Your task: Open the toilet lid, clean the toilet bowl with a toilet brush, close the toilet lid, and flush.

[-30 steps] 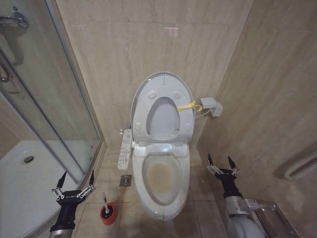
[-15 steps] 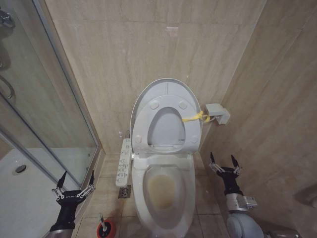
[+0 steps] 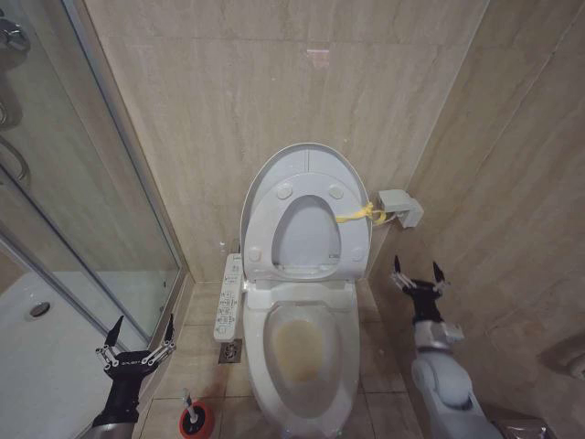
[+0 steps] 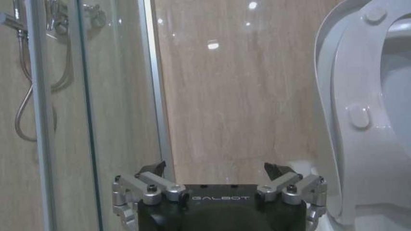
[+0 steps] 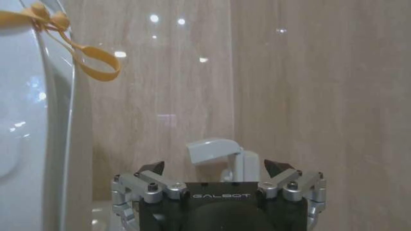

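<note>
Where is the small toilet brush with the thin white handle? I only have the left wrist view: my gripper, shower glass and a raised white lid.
Observer: The toilet brush stands in its round red cup holder on the floor, left of the white ceramic toilet bowl, near the open left gripper.
Operator: What is the right arm doing?
Observer: The right gripper hangs open and empty, right of the bowl, by the side wall.
Operator: Is the bowl dirty?
Observer: Its inside shows a brownish tint.
</note>
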Controlling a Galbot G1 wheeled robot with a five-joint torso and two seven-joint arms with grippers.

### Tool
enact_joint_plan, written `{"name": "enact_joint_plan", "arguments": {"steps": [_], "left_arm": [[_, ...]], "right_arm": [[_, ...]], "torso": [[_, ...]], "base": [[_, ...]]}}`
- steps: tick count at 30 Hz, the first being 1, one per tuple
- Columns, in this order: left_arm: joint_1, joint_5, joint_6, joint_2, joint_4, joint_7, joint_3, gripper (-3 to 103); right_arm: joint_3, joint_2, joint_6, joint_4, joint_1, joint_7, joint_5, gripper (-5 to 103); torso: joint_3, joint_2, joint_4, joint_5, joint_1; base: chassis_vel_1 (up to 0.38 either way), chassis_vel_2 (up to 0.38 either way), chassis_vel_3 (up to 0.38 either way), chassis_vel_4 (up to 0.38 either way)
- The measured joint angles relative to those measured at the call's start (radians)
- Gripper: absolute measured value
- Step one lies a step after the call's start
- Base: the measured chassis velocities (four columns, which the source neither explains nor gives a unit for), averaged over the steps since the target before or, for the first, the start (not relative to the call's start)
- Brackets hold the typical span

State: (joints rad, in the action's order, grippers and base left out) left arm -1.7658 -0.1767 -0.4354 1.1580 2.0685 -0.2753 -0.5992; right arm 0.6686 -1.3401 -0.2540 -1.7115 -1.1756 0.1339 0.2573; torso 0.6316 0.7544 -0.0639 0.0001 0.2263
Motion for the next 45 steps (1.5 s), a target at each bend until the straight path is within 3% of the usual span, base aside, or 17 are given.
{"name": "enact_joint_plan", "arguments": {"steps": [15, 24, 45], "left_arm": [[0.000, 0.000, 0.000, 0.000, 0.000, 0.000, 0.000, 100], [0.000, 0.000, 0.000, 0.000, 0.000, 0.000, 0.000, 100], [0.000, 0.000, 0.000, 0.000, 0.000, 0.000, 0.000, 100]], "right_arm": [[-0.101, 0.103, -0.014, 0.284, 0.316, 0.009, 0.024, 100], [-0.156, 0.118, -0.013, 0.383, 0.459, 0.040, 0.028, 100], [-0.289, 0.107, 0.012, 0.376, 0.536, 0.096, 0.028, 100]], "torso": [[0.000, 0.000, -0.0001, -0.0001, 0.000], [0.000, 0.000, 0.0000, -0.0001, 0.000], [0.000, 0.000, 0.0000, -0.0002, 0.000]], "base": [[0.000, 0.000, 0.000, 0.000], [0.000, 0.000, 0.000, 0.000], [0.000, 0.000, 0.000, 0.000]]}}
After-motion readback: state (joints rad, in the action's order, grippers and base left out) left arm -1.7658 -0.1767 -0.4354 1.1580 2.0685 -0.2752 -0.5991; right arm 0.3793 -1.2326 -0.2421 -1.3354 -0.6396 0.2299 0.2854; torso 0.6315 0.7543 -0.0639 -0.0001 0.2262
